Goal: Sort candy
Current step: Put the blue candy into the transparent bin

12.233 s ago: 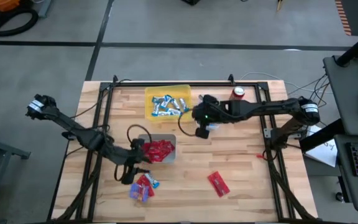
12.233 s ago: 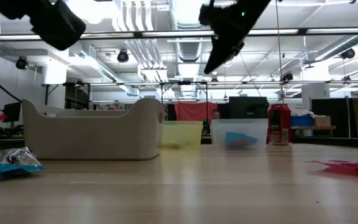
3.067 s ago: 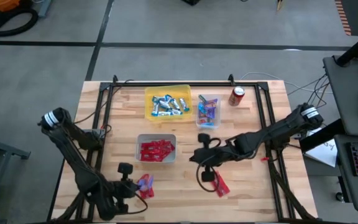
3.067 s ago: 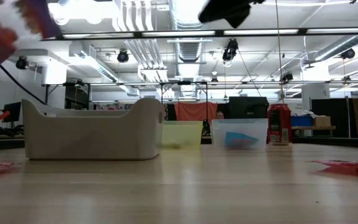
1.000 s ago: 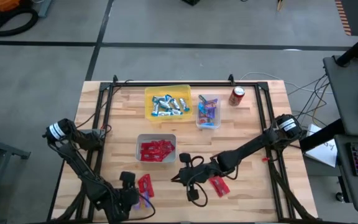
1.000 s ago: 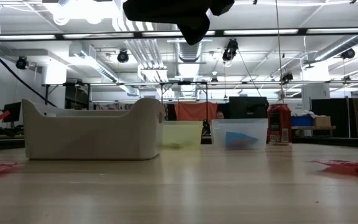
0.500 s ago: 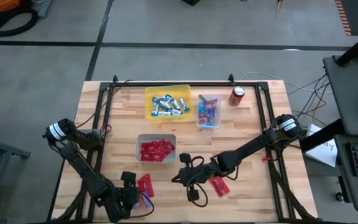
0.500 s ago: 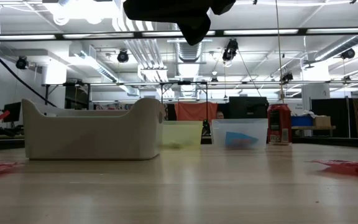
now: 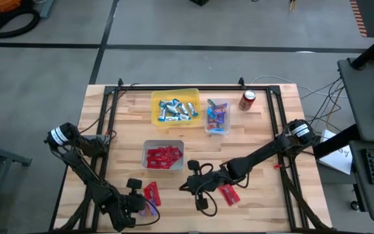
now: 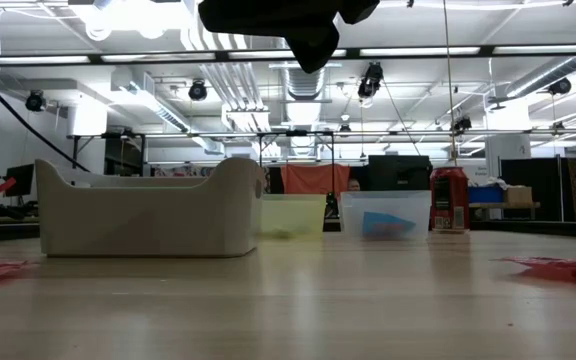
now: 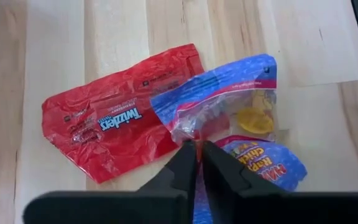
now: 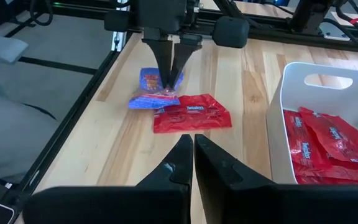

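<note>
Near the table's near left corner lie a red candy packet [image 9: 151, 191] [image 11: 107, 124] and one purple-blue packet [image 9: 152, 208] [image 11: 225, 102]. The blue packet's edge rests on the red one. My left gripper [image 9: 147, 203] [image 11: 196, 144] stands over them, shut on the blue packet. My right gripper [image 9: 190, 184] [image 12: 193, 142] hovers shut above mid-table and holds nothing. Another red packet [image 9: 228, 193] lies flat beside the right arm. Hidden: the left fingers' undersides. My left gripper pinches the blue packet between its two fingertips at its clear, crinkled middle [image 11: 194, 132], close to the near edge. The fingers [image 12: 169, 74] slant down on it from above. The packet lies on the table and on the red packet.
A white bin [image 9: 163, 155] holds red packets. At the far side a yellow bin [image 9: 175, 107] holds blue-silver bars and a clear bin [image 9: 217, 116] holds purple-blue packets. A red soda can [image 9: 248, 99] stands beside them. A black frame rail [image 12: 92, 93] borders the table's left.
My left gripper has come down onto the packets near the table's near edge. My right gripper has moved across the table, and a blue-silver packet is gone from the near left corner.
</note>
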`<state>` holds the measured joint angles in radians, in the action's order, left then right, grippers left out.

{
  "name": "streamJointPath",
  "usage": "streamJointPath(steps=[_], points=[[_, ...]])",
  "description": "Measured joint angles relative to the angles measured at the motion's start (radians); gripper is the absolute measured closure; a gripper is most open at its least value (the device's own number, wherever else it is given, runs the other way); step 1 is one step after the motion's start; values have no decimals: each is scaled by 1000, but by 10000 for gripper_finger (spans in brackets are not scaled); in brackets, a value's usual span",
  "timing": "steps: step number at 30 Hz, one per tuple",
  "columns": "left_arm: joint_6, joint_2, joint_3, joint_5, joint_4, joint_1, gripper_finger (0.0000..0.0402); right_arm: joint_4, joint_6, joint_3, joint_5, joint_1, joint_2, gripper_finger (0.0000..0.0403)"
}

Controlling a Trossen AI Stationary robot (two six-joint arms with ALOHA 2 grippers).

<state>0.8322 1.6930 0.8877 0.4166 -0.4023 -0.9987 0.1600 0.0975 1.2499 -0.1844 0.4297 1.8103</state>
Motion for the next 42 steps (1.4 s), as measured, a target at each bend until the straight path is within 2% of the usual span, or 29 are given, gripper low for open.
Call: streamJointPath(steps=[6,10,18,25,29,32,35,38,42], points=[[-16,-19,0,-8,-17,0,400,0,-4,0,0,0,0,394],[-44,-91,33,20,-134,0,401,0,-21,0,0,4,-2,394],[-160,-317,98,261,-307,22,401,-76,-46,-1,0,23,-62,394],[-331,-521,98,496,-297,82,401,-188,-56,-1,-1,38,-122,394],[-536,-599,98,533,-216,206,402,-329,-44,-1,-6,40,-179,394],[-714,-630,98,474,-110,356,402,-431,-17,-1,-58,42,-233,394],[-867,-634,98,368,31,530,402,-548,14,-3,-136,44,-292,394],[-977,-612,98,161,173,715,402,-630,14,-16,-207,44,-354,394],[-1039,-545,98,-113,322,948,402,-661,-31,-54,-238,36,-445,394]])
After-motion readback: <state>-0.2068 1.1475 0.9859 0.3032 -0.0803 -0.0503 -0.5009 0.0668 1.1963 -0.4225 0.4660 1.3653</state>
